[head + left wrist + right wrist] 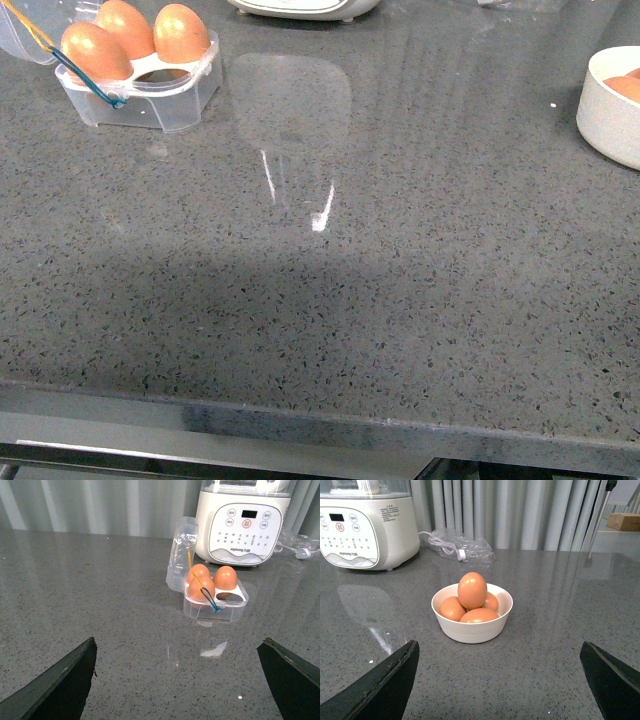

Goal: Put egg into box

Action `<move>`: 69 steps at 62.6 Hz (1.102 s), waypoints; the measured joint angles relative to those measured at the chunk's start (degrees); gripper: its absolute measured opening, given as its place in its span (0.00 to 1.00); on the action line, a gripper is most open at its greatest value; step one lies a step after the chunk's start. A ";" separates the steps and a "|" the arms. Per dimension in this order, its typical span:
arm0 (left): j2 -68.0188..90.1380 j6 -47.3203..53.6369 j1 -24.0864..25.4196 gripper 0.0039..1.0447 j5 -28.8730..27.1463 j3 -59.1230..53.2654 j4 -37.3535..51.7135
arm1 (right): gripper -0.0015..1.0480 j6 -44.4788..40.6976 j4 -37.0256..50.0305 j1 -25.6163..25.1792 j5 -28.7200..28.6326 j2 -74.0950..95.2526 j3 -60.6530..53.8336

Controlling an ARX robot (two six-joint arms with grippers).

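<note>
The box (150,102) is a clear plastic egg case at the far left of the grey counter, lid (181,555) swung open. Three brown eggs (225,577) sit in it, and one front slot (236,596) is empty. A yellow and blue band (202,587) lies across it. A white bowl (472,626) at the far right holds several brown eggs, one egg (472,590) on top. My left gripper (179,642) is open, well short of the box. My right gripper (500,643) is open, a little short of the bowl. Neither arm shows in the front view.
A white kitchen appliance (242,522) stands behind the box at the back of the counter. A clear bag with a cable (462,547) lies behind the bowl. The bowl (610,115) reaches the front view's right edge. The counter's front edge (320,425) runs near me.
</note>
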 joint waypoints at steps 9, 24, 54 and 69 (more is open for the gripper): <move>0.00 0.00 0.00 0.94 0.00 0.00 0.00 | 0.93 0.00 0.00 0.00 0.02 0.00 0.00; 0.00 0.00 0.00 0.94 0.00 0.00 0.00 | 0.93 0.00 0.00 0.00 0.02 0.00 0.00; 0.00 0.00 0.00 0.94 0.00 0.00 0.00 | 0.93 0.00 0.00 0.00 0.02 0.00 0.00; 0.00 0.00 0.00 0.94 0.00 0.00 0.00 | 0.93 -0.22 -0.92 -0.33 -1.27 0.44 0.22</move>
